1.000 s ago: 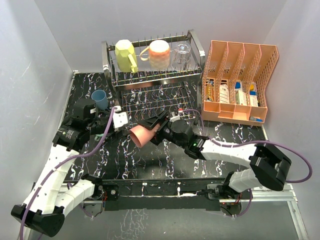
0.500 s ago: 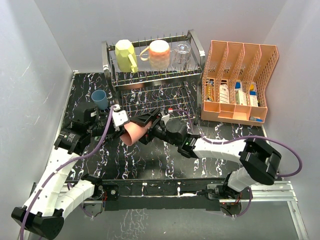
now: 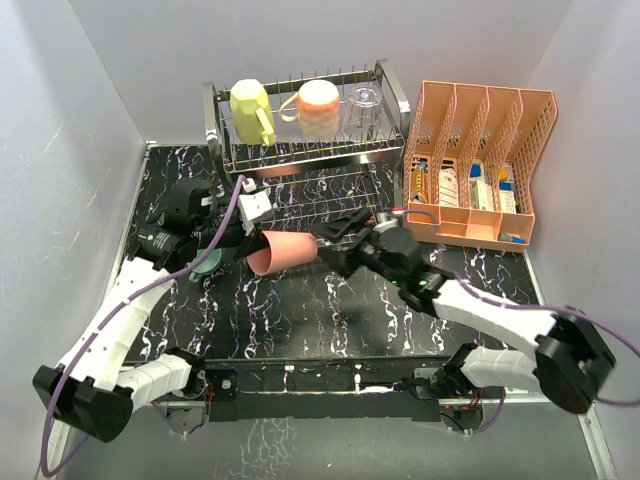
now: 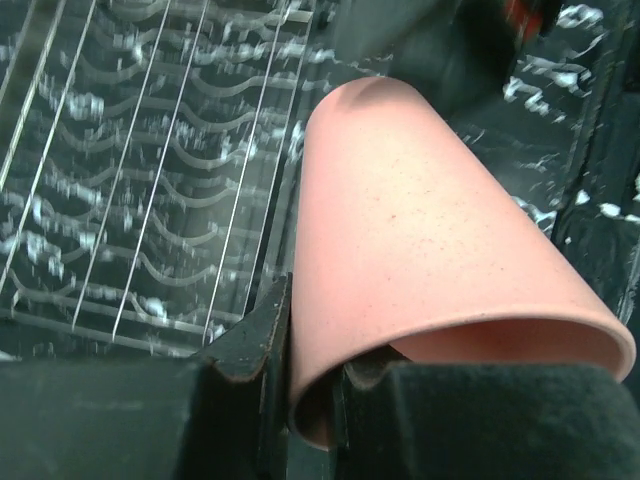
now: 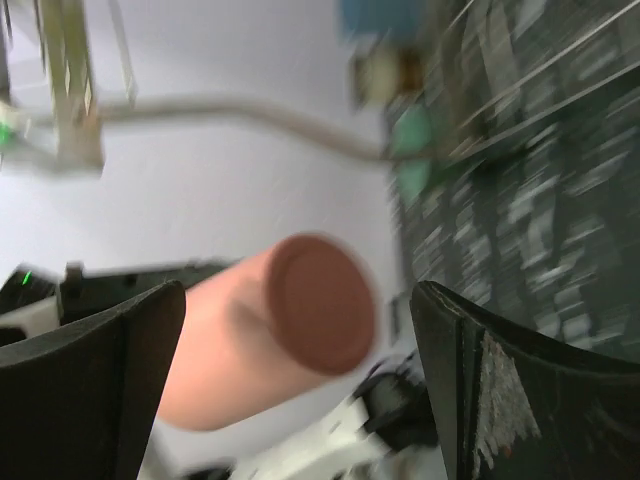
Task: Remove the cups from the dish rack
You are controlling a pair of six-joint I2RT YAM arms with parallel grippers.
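Observation:
My left gripper (image 3: 246, 244) is shut on the rim of the salmon-red cup (image 3: 286, 252), which lies sideways above the table; in the left wrist view one finger is inside the cup (image 4: 430, 260) and one outside. My right gripper (image 3: 335, 243) is open just right of the cup's base, apart from it; its wrist view shows the base (image 5: 320, 300) ahead between the spread jaws. The dish rack (image 3: 312, 152) holds a pale yellow mug (image 3: 250, 110), a peach-pink mug (image 3: 318, 107) and a clear glass (image 3: 364, 108) on its top tier. A teal-green cup (image 3: 208, 263) peeks out under the left arm.
An orange mesh organiser (image 3: 480, 160) with small items stands right of the rack. The rack's lower wire tier (image 4: 130, 180) is just behind the held cup. Grey walls close in the left, back and right sides.
The right gripper carried the salmon-red cup to the left gripper, let go and drew back right. The left gripper closed on the rim and moved up toward the rack, now hiding the blue cup.

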